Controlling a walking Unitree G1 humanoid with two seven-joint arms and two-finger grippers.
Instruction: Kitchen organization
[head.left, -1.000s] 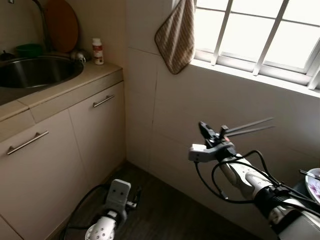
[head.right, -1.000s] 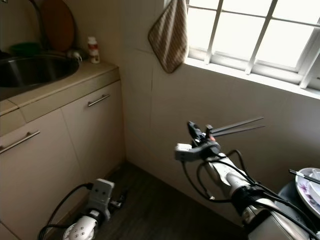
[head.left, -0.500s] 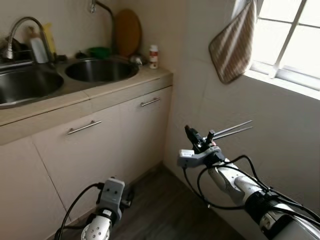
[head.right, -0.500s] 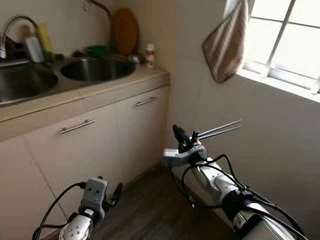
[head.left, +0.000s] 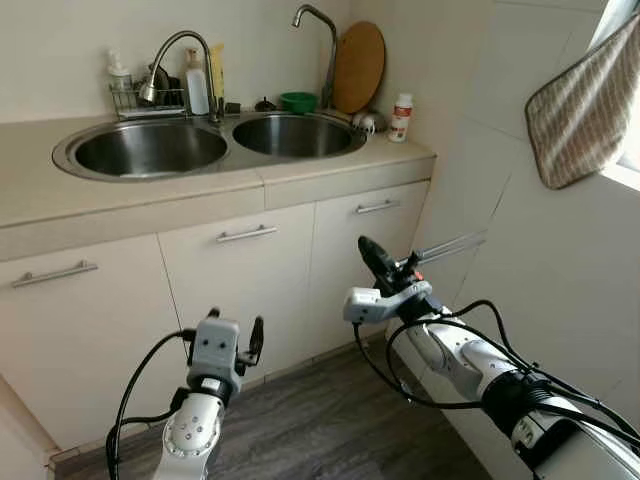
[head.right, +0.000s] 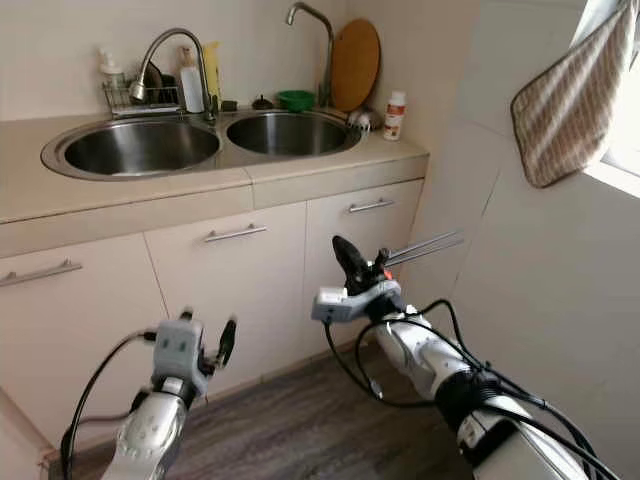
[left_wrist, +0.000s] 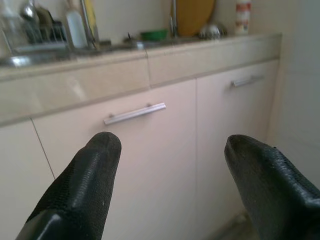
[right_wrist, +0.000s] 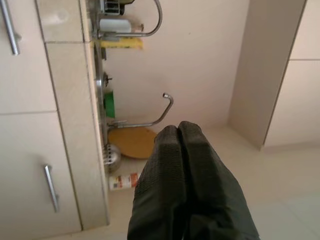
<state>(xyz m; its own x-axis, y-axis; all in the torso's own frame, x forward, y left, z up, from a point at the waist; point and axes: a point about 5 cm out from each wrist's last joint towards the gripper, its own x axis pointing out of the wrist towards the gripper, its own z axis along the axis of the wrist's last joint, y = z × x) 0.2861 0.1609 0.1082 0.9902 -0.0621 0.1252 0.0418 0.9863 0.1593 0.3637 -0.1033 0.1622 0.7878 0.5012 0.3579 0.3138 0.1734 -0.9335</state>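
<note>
The two head cameras looked forward and down from standing height at the table (head.left: 60, 195) with its twin sinks (head.left: 150, 148), both arms in the foreground. The left wrist camera faced the cabinet doors (left_wrist: 165, 150) from close by, low down. The right wrist camera, rolled sideways, shared the tall tap (right_wrist: 150, 117) and round board (right_wrist: 132, 141).

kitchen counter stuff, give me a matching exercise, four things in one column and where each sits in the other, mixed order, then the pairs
Things:
1. green bowl
2. round wooden board
3. white bottle with red label
4. striped cloth

Places:
A. hanging on the wall by the window
B. on the counter's right end, near the corner
C. leaning upright against the wall behind the right sink
D. behind the right sink, beside the tall tap

Pairs: 1-D, 2-C, 3-B, 4-A
</note>
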